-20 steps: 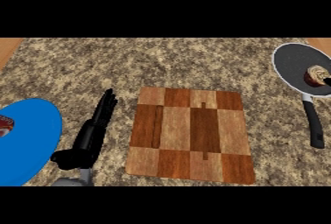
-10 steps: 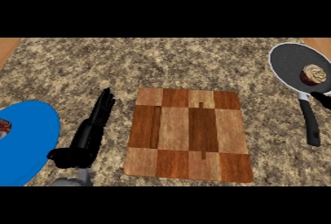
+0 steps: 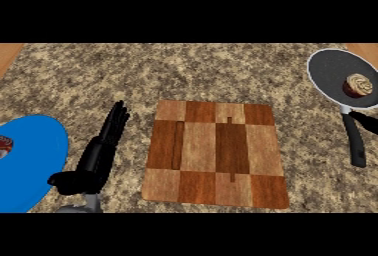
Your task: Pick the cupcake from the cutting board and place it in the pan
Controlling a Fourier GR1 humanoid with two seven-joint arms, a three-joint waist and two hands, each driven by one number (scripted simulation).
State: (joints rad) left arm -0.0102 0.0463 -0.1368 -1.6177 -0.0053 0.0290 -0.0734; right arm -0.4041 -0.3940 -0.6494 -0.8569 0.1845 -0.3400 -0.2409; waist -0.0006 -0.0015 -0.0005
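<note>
The cupcake (image 3: 358, 85) sits in the grey pan (image 3: 331, 67) at the table's (image 3: 207, 70) right edge, the cutting board (image 3: 214, 152) lies bare, and the left hand (image 3: 100, 150) rests beside it, fingers straight, holding nothing, near a blue plate (image 3: 29, 165).

Kitchen; granite counter (image 3: 221, 75); cutting board (image 3: 214, 152); pan (image 3: 332, 70)
</note>
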